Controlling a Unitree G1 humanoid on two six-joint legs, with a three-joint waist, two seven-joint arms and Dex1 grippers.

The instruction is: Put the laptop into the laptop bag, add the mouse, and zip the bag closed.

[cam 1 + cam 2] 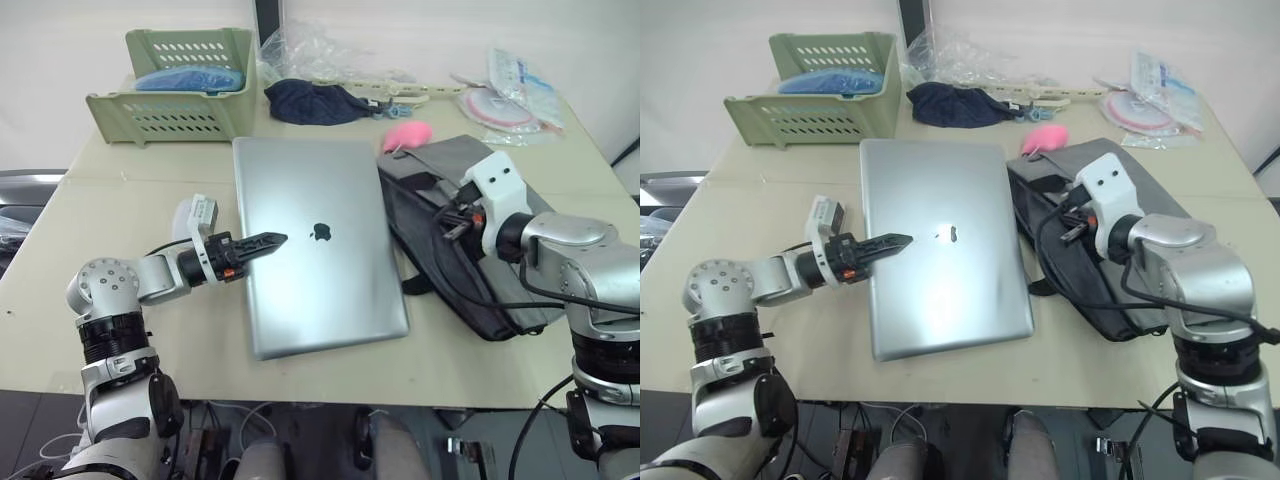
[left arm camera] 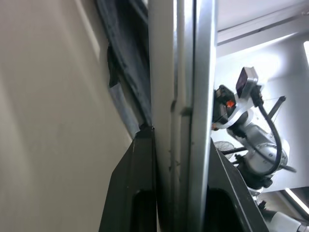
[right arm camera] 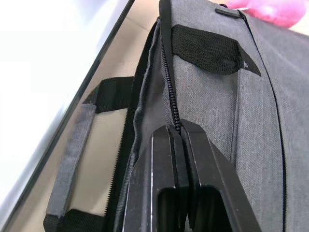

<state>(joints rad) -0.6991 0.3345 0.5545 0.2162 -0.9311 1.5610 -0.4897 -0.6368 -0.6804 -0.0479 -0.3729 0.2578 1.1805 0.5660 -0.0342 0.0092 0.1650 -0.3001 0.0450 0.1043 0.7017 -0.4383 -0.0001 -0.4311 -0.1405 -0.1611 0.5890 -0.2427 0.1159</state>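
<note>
So the laptop (image 1: pixel 318 255) is held up over mid-worktop (image 1: pixel 60 250), and the left claw (image 1: pixel 262 243) is clamped on its left edge, one finger above and one below. Right next to it sits the laptop bag (image 1: pixel 440 200), where the right claw (image 3: pixel 178 145) is pinched shut on the zipper edge.

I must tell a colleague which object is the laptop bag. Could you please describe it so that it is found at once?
Start from the silver laptop over the middle of the table. The laptop bag lies flat immediately on its right side. It is grey fabric with black trim and strap handles, unlike the small pink fluffy thing behind it.
</note>
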